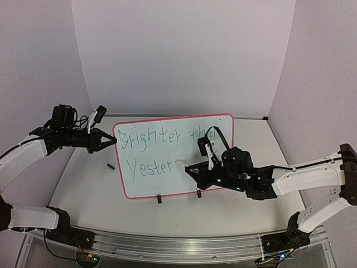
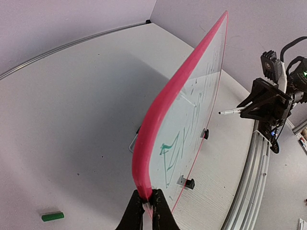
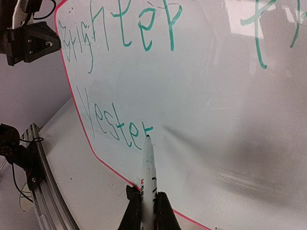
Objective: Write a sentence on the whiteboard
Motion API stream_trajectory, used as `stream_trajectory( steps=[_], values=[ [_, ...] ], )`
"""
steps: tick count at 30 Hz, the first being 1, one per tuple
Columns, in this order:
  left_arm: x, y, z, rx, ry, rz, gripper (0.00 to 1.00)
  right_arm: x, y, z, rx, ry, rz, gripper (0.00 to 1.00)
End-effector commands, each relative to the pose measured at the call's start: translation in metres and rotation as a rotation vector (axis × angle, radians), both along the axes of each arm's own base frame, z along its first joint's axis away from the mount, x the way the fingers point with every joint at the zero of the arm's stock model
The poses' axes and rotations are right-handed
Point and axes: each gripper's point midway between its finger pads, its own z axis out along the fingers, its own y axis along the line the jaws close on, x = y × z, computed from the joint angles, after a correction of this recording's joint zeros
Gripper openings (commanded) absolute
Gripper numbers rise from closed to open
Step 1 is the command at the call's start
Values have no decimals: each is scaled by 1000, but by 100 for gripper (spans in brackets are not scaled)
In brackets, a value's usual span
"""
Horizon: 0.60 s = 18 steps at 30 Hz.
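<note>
Left gripper (image 2: 147, 196) clenched on the whiteboard (image 2: 144, 158) edge, board standing up ahead of it, right gripper (image 3: 147, 195) grasping a marker (image 3: 147, 163), tip ahead just off the board, green sentence (image 3: 115, 125) ending at "Yester"

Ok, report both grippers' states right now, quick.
Left gripper: shut on the whiteboard, at its edge.
Right gripper: shut on the marker.

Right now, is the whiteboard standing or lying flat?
Standing up. The whiteboard rests on its bottom edge on the table, and the left gripper pinches its side.
</note>
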Motion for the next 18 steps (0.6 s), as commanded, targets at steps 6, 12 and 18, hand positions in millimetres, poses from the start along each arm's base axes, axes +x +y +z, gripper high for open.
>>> stream_trajectory(
  steps=[6, 12, 18],
  values=[
    [-9, -1, -30, 66, 92, -14, 0, 8, 6, -1, 30, 14, 31, 0],
    [-8, -2, -31, 67, 94, -15, 0, 15, 5, 0, 30, 12, 13, 0],
    [-8, -1, -31, 68, 94, -15, 0, 22, 6, -1, 25, 9, 1, 0]
  ],
)
